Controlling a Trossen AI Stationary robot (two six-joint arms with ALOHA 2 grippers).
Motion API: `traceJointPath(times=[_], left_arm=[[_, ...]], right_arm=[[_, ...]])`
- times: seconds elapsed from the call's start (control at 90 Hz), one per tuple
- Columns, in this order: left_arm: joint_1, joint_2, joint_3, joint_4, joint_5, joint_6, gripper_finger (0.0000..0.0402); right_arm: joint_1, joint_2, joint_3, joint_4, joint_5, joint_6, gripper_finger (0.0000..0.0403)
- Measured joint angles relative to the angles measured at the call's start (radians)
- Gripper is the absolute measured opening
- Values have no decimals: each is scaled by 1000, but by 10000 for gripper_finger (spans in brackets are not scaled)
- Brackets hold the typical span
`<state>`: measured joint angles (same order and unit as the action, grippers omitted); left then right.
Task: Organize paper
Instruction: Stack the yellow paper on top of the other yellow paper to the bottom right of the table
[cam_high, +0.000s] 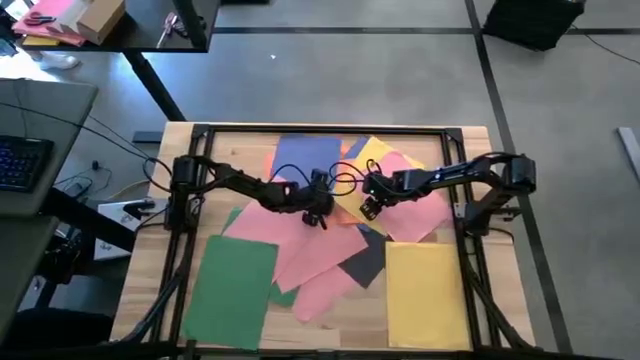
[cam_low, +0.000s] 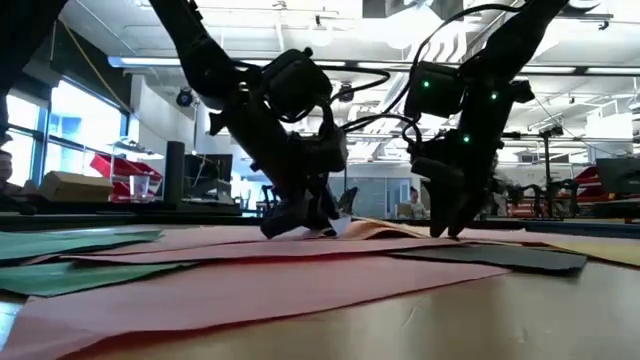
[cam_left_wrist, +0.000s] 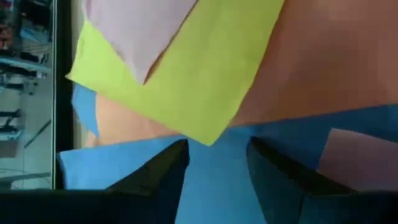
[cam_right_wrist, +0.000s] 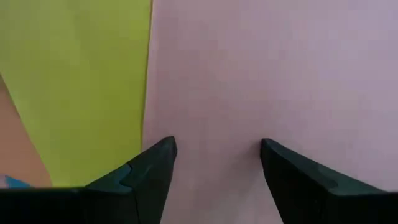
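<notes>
Sorting is mid-way. Left gripper (cam_high: 318, 212), spread, is hovering over blue paper (cam_left_wrist: 211, 174); right gripper (cam_high: 370, 207), spread, is hovering over pink paper (cam_right_wrist: 273, 74). Next: pinching an edge.

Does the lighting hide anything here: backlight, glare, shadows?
Low view: bright windows and ceiling lights behind the arms leave the left gripper and right gripper as dark silhouettes. High view: even light on the paper, no glare. Wrist views: evenly lit, with the open fingers dark against the paper.
</notes>
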<state>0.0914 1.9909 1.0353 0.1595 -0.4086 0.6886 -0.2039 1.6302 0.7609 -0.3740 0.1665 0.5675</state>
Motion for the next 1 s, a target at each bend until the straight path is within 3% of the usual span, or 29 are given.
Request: traceJointPath(times=[0.356, 0.522, 0.722, 0.867, 1.0], left_arm=[[0, -7, 33, 32, 12, 62, 159], [0, 17, 33, 54, 70, 119, 159], [-1, 44, 33, 100, 21, 137, 155], [0, 46, 34, 102, -4, 135, 117], [-1, 46, 34, 100, -18, 134, 47]], right_arm=[[0, 0, 0, 0, 1, 8, 224], [1, 1, -1, 0, 2, 8, 224], [1, 1, -1, 2, 5, 8, 224], [2, 1, -1, 5, 10, 7, 224], [2, 2, -2, 11, 16, -3, 224]])
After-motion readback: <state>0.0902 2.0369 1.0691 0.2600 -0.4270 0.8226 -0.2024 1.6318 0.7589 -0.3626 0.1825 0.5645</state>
